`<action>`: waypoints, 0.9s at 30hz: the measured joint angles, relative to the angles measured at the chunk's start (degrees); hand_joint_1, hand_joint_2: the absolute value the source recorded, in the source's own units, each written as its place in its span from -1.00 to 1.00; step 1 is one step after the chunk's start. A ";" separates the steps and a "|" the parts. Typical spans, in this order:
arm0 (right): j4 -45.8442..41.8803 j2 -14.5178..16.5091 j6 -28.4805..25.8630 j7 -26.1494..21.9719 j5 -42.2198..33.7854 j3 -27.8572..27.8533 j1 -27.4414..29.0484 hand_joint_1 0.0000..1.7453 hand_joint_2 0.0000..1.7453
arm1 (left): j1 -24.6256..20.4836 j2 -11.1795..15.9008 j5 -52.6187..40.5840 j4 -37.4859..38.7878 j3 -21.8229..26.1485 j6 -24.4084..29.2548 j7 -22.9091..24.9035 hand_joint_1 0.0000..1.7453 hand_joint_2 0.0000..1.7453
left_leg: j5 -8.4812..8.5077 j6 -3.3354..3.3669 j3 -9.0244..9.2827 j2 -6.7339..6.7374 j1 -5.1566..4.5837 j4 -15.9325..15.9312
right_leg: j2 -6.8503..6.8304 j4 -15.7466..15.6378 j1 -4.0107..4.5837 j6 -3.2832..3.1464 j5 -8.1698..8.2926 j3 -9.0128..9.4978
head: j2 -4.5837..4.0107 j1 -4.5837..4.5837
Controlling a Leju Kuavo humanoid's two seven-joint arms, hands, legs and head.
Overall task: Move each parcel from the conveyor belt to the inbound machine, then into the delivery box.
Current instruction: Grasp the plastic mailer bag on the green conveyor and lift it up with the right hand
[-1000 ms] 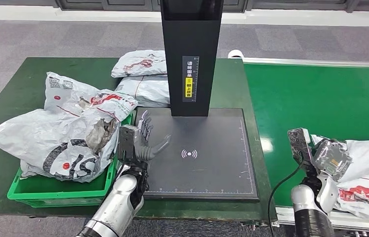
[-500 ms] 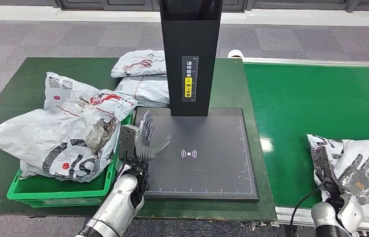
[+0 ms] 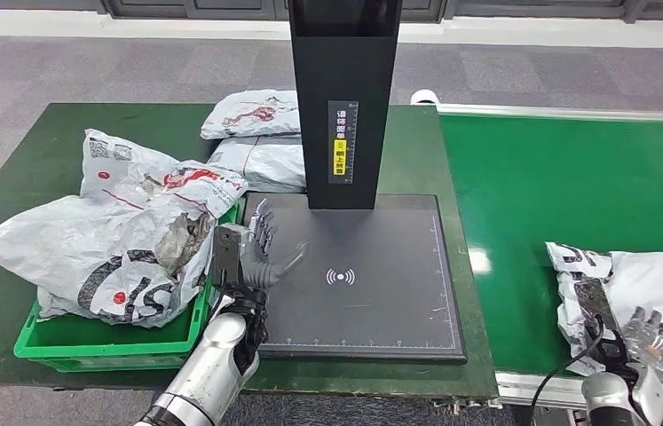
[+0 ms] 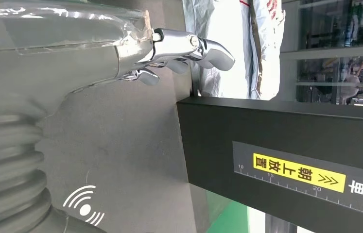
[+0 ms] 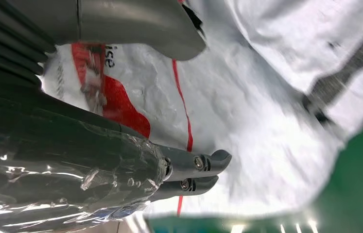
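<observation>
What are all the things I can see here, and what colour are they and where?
Parcel on belt: one, white with red and black print, on the green conveyor belt, right.
Parcels in crate: several, white and grey, piled over the green crate, left.
Parcels at the back: two, white, stacked behind the scan plate.
Scan plate: one, dark grey, centre.
Scanner column: one, black, rising from the plate.
Table: one, green top.
Left hand: silver, open, at the plate's left edge.
Right hand: silver, open, over the belt parcel.

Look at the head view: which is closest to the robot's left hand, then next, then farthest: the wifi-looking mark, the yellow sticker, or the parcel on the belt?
From the left hand:
1. Wifi-looking mark, on the scanner plate beside it.
2. Yellow sticker, up on the black post.
3. Parcel on the belt, far right.
</observation>
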 joint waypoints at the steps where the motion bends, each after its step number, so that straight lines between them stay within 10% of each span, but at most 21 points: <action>1: 0.93 -0.08 1.11 -0.76 -0.87 -0.34 -0.22 -1.00 1.00 | 0.01 0.03 0.11 -0.02 0.10 0.03 0.00 -1.00 1.00 | 0.00 0.00 0.00 0.01 0.00 0.00 | 0.00 0.00 0.01 0.00 0.00 0.00 | 0.00 -0.01; 2: 1.87 -0.10 2.32 -1.22 -1.64 -0.59 -0.43 -1.00 1.00 | 0.01 0.04 0.20 -0.05 0.21 0.07 -0.01 -1.00 1.00 | 0.00 0.00 0.00 0.03 0.00 0.00 | 0.00 0.00 0.02 0.00 0.00 -0.01 | 0.00 -0.01; 6: 6.86 -0.32 5.55 0.72 -2.51 -0.90 -1.23 1.00 1.00 | 0.02 0.05 0.49 -0.13 0.43 0.01 -0.01 -1.00 1.00 | 0.00 0.00 0.03 0.04 0.01 0.00 | 0.02 0.00 0.05 0.00 0.00 -0.02 | 0.00 -0.01; 27: 13.74 -0.66 0.31 -6.97 -3.97 -4.52 -4.50 1.00 1.00 | 0.72 0.03 1.33 -2.56 0.43 0.61 0.93 -1.00 1.00 | -0.03 0.04 0.19 0.03 0.05 0.09 | 0.01 -0.04 0.16 0.02 0.01 0.28 | 0.00 -0.01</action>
